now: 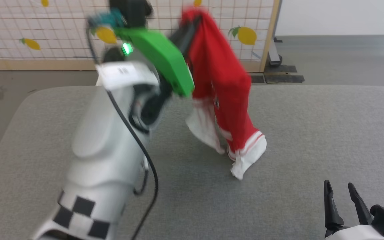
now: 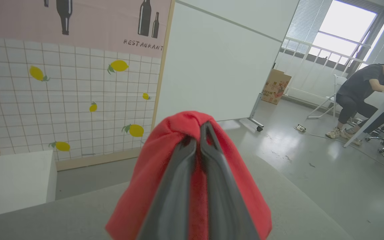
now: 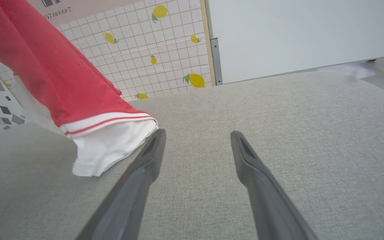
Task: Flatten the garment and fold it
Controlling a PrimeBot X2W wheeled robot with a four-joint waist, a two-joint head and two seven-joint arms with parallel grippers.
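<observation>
1. Pinching a bunch of red cloth, the left gripper (image 1: 194,20) has its jaws closed on the garment (image 1: 222,83), held high at 12 o'clock in the head view, probably so the shirt hangs open.
2. The garment's white sleeves touch the grey table (image 1: 312,133) near centre.
3. The right gripper (image 1: 340,191), at 5 o'clock, sits low with jaws spread and empty, likely placed to catch the sleeve at its 10 o'clock.
</observation>
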